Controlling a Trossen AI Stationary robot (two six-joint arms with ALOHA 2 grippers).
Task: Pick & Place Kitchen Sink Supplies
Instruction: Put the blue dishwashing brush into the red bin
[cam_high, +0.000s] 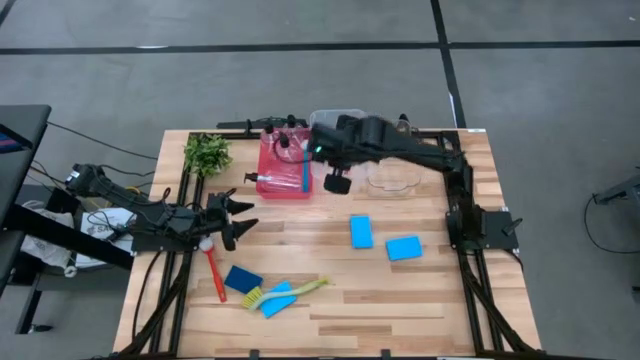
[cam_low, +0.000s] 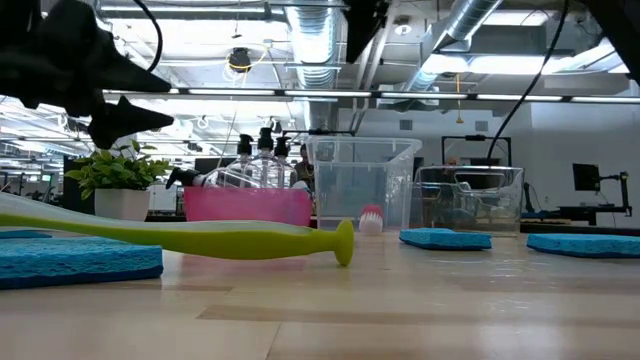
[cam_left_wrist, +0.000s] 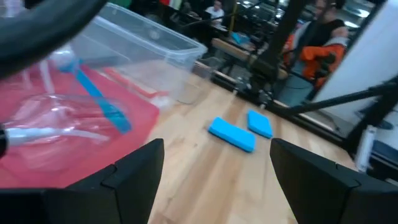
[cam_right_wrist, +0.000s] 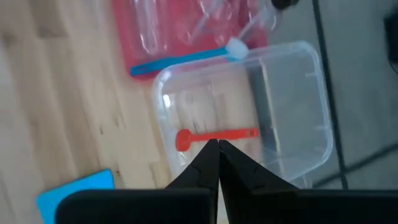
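The right gripper has its fingers pressed together on nothing, above a clear bin holding a red brush. At the bin's nine o'clock in the high view, a red tray carries clear bottles and a blue brush. The left gripper is spread wide and empty at the table's nine o'clock. Two blue sponges lie near the centre.

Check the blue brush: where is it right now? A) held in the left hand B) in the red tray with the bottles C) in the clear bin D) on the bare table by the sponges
B: the blue brush lies in the red tray beside the clear bottles, as the right wrist view also shows.
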